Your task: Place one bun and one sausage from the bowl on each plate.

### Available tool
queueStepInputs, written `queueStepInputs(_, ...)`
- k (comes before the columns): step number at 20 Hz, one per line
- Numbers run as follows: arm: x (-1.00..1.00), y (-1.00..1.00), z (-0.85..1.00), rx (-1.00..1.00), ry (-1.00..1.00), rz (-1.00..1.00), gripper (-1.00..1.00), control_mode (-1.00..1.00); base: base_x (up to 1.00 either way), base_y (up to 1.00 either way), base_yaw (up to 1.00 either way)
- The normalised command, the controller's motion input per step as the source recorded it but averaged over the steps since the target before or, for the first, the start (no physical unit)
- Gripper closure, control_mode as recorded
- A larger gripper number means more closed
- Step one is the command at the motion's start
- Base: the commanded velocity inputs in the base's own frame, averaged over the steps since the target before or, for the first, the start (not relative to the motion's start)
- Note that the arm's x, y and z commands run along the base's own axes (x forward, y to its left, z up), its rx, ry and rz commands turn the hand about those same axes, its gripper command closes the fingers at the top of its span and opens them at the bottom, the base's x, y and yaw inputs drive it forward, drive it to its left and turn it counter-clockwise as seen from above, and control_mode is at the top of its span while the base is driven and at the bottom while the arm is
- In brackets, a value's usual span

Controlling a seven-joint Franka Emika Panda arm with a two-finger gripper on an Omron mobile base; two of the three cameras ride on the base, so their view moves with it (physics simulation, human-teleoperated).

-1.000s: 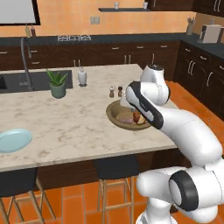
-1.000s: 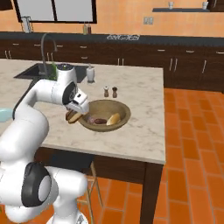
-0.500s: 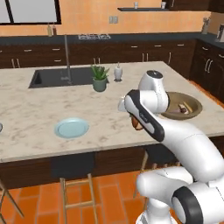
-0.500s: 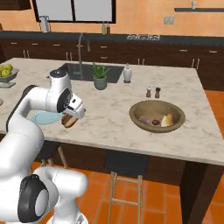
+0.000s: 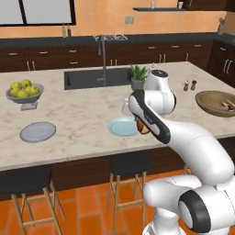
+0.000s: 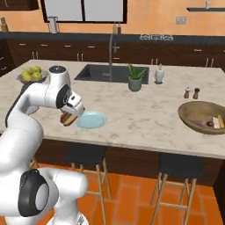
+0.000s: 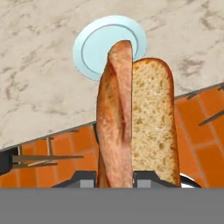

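Claw (image 6: pixel 68 117) clamped on bun (image 7: pixel 139 127), held just beside plate (image 6: pixel 91 119)

A tan elongated bun (image 7: pixel 151 127) hangs over the surface's (image 6: pixel 145 114) front edge, beside a flat round pale blue-grey plate (image 6: pixel 91 119); a wide olive-brown wooden bowl (image 6: pixel 202 115) sits toward the right end.

You are looking at a home kitchen: a marble-topped island (image 5: pixel 82 114) with an inset sink (image 5: pixel 94 78) and tall faucet (image 5: pixel 103 57), dark wood cabinets (image 6: pixel 176 57) along an orange wall, bar stools (image 6: pixel 90 169) on a terracotta tile floor, and a fruit bowl (image 5: pixel 24 92).
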Motion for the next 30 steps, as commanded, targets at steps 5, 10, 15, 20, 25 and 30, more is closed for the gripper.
queueStepInputs(5, 0.0, 0.0, 0.0, 0.0, 0.0, 0.0, 1.0, 1.0, 0.17, 1.0, -0.15)
queueStepInputs(10, 0.0, 0.0, 0.0, 0.0, 0.0, 0.0, 1.0, 1.0, 0.6, 0.93, -0.04)
queueStepInputs(15, 0.0, 0.0, 0.0, 0.0, 0.0, 0.0, 1.0, 1.0, 0.98, 0.23, -0.03)
queueStepInputs(20, 0.26, 0.8, -0.16, -0.05, 0.0, 0.0, 1.0, -1.0, 0.13, 0.16, 0.0)
queueStepInputs(25, 0.42, 1.0, -0.41, -0.01, 0.04, 0.0, 1.0, -1.0, 0.0, 0.0, 0.0)
queueStepInputs(30, 0.61, 1.0, -0.4, -0.04, 0.18, 0.0, 1.0, -1.0, 0.0, 0.0, 0.0)
